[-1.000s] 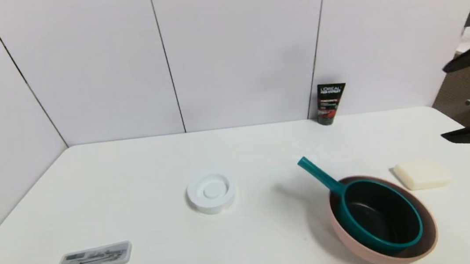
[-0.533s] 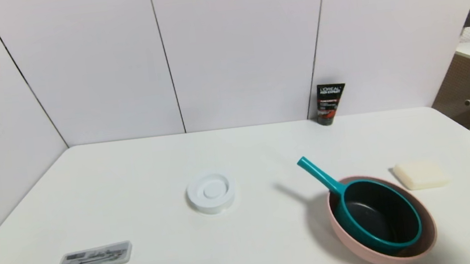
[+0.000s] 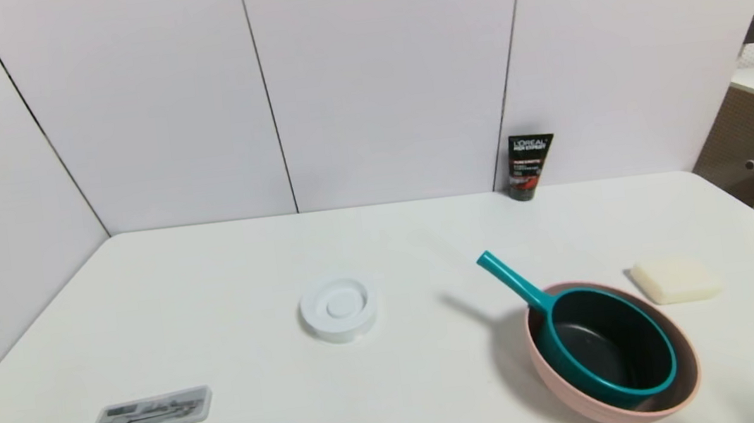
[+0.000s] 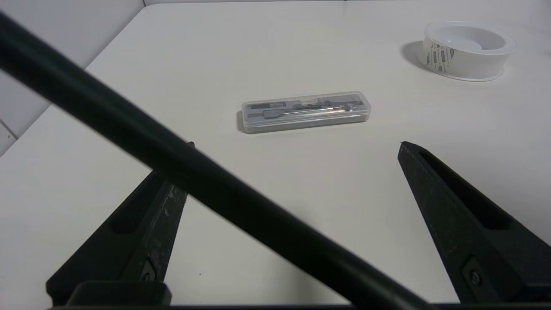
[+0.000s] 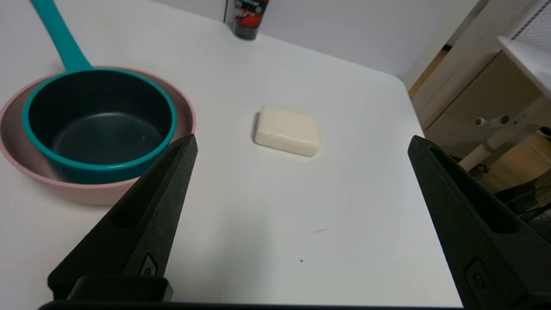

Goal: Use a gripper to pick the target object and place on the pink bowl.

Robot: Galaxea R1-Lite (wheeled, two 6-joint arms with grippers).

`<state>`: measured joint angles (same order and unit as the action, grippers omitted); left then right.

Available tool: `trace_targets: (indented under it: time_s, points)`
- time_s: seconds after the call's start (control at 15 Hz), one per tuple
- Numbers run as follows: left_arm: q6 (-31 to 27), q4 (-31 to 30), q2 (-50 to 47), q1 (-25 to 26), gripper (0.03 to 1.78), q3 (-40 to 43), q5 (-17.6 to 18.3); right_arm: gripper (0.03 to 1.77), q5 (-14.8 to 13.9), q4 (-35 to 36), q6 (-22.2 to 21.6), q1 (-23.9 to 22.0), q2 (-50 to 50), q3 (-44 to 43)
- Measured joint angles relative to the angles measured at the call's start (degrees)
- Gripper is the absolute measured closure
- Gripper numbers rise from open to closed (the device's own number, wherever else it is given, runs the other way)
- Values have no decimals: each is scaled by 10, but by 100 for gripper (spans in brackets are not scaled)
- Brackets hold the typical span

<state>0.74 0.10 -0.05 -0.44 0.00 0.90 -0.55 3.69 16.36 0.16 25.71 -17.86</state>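
Right hand [image 5: 301,142] gapes; tube [image 3: 531,165] reads L'OREAL.

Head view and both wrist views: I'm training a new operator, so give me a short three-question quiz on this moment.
1. True or false: the teal saucepan sits inside the pink bowl.
2. What stands by the back wall? A) black tube B) cup C) bottle
3. Fill in: the right gripper, held above the table, has its jaws ___.

Key: 1 true; 2 A; 3 open.
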Motion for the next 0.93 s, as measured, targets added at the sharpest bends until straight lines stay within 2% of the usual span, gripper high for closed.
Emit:
trace_targets:
  time_s: [0.13, 0.33, 0.47, 0.67, 0.8, 0.87, 0.93]
  points:
    - [0, 0, 0, 0, 12, 0, 0, 11, -4, 65, -7, -2, -42, 65]
    - [0, 0, 0, 0, 12, 0, 0, 11, -3, 105, -27, -5, -101, 141]
    - [0, 0, 0, 0, 12, 0, 0, 11, 2, 94, -34, -4, -149, 169]
    - [1, 0, 0, 0, 12, 0, 0, 11, 11, 26, -46, -2, -222, 177]
    - [1, 0, 0, 0, 12, 0, 0, 10, 26, -15, -89, -1, -242, 178]
    - [1, 0, 0, 0, 12, 0, 0, 11, 26, -16, -117, 0, -248, 178]
    - [1, 0, 0, 0, 12, 0, 0, 10, 25, -16, -128, 0, -252, 178]
